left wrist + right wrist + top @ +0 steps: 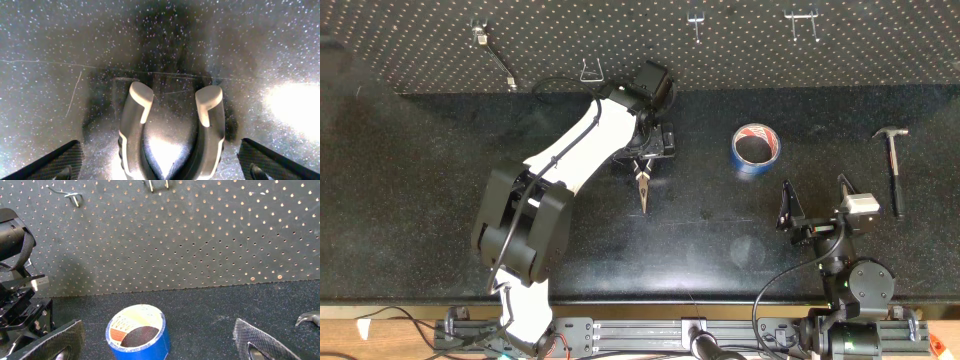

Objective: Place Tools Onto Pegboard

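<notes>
A pair of pliers (pixel 643 188) lies on the black table with its tip toward the front edge. My left gripper (pixel 646 148) hangs low over the handle end, open. In the left wrist view the two dark handles (pixel 136 125) lie between my spread fingers (pixel 52 162) without touching them. A blue tape roll (pixel 756 148) lies flat right of centre, and a hammer (pixel 893 165) lies at the far right. My right gripper (pixel 814 204) stands open near the front, facing the tape roll (pixel 138 332) and holding nothing. The hammer head (pixel 310 318) shows at the edge of the right wrist view.
The pegboard (pixel 720 50) runs along the back with metal hooks (pixel 591 70), (pixel 696 18), (pixel 802 20). A dark cord (pixel 503 62) hangs from a hook at its left. The left arm (pixel 20 300) stands beside the tape roll.
</notes>
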Action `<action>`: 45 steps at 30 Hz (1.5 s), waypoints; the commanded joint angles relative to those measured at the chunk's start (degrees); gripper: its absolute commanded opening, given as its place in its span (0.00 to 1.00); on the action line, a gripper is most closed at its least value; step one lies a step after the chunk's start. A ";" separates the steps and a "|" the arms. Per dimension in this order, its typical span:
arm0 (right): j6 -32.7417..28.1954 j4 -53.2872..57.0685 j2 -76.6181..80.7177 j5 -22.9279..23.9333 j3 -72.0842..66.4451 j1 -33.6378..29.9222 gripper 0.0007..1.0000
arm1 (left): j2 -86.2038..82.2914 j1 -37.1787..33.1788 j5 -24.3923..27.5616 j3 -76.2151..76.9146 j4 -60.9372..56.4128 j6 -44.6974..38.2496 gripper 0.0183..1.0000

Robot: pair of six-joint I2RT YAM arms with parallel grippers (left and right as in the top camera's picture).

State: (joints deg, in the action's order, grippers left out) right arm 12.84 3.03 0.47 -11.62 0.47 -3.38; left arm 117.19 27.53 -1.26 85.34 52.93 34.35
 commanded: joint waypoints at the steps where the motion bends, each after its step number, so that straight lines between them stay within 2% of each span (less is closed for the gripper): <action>1: 0.42 0.17 -0.31 0.50 -0.24 0.26 0.97 | 1.40 -0.09 -1.36 0.98 0.20 -0.72 1.00; 28: 0.42 0.17 -0.31 0.50 -0.24 0.26 0.97 | 2.08 -0.09 -2.51 0.98 0.00 -0.70 0.98; 36: 0.42 0.17 -0.31 0.50 -0.24 0.26 0.98 | 2.12 -0.09 -2.38 0.98 -0.02 -0.70 0.95; 40: 0.42 0.17 -0.31 0.50 -0.24 0.26 0.97 | 2.14 -0.09 -2.36 0.98 -0.24 -0.70 0.75; 41: 0.42 0.17 -0.31 0.50 -0.24 0.26 0.97 | 2.12 -0.09 -2.36 0.98 -0.24 -0.70 0.65; 42: 0.42 0.17 -0.31 0.50 -0.24 0.26 0.97 | 2.14 -0.09 -2.36 0.98 -0.24 -0.70 0.58; 45: 0.42 0.17 -0.31 0.50 -0.24 0.26 0.97 | 2.14 -0.09 -2.36 0.98 -0.24 -0.70 0.53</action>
State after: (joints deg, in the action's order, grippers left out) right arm 12.84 3.03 0.47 -11.62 0.47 -3.36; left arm 117.93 27.53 -2.74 85.45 52.62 33.93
